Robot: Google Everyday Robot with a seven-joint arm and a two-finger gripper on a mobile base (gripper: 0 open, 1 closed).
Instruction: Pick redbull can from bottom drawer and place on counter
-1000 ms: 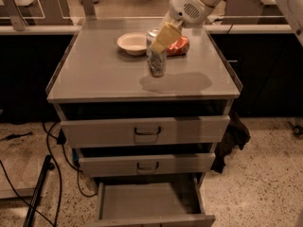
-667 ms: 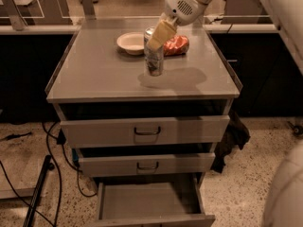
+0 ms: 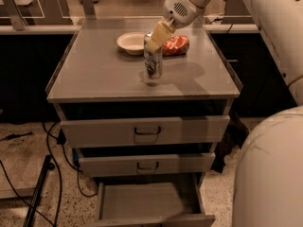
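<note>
The redbull can (image 3: pixel 153 64) stands upright at the middle of the counter (image 3: pixel 99 77), its base at or just above the surface. My gripper (image 3: pixel 158 35) comes down from the upper right and is shut on the can's top. The bottom drawer (image 3: pixel 147 201) is pulled open at the cabinet's foot, and its floor is bare.
A white bowl (image 3: pixel 131 42) and a crushed red-orange snack bag (image 3: pixel 175 45) lie on the counter behind the redbull can. Two upper drawers with loop handles (image 3: pixel 147 131) are partly open. My arm's pale body (image 3: pixel 270 174) fills the right. Cables (image 3: pixel 49 150) lie on the floor at left.
The gripper and the can have shifted slightly left over the counter. The can stays upright in the grip.
</note>
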